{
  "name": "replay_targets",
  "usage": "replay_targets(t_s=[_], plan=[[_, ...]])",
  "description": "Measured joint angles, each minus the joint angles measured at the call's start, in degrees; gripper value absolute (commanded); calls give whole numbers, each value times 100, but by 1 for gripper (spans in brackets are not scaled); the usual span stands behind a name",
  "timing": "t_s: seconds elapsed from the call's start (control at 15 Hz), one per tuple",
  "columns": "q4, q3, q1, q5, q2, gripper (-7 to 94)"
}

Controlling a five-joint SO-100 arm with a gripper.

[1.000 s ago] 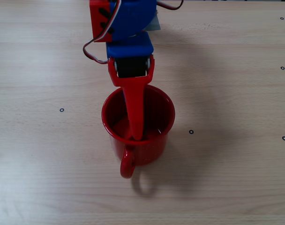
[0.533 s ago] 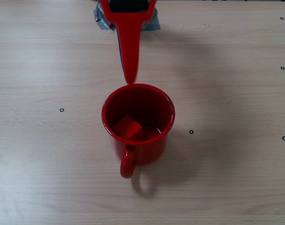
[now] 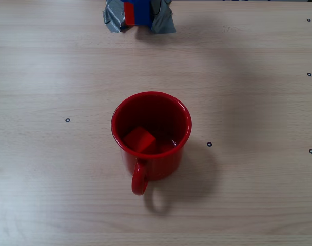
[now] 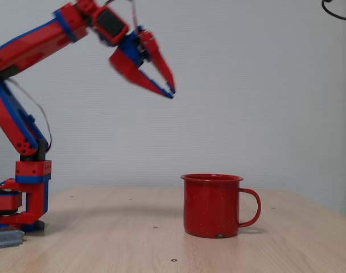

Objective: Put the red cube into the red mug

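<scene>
Red cube: hidden by mug wall in side fixed view; gripper: motion-blurred; arm base: cut off at overhead view's top edge.

No text, label, brand, number or sign can be read in either fixed view.
</scene>
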Motion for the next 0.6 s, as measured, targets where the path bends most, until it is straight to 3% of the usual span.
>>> replay_targets(t_s=[0.27, 0.4, 0.6], plan=[[-580, 2646, 35, -9, 1890, 0], [-1257, 4386, 53, -9, 3059, 0], [-1345, 6759, 26, 0, 4649, 0]])
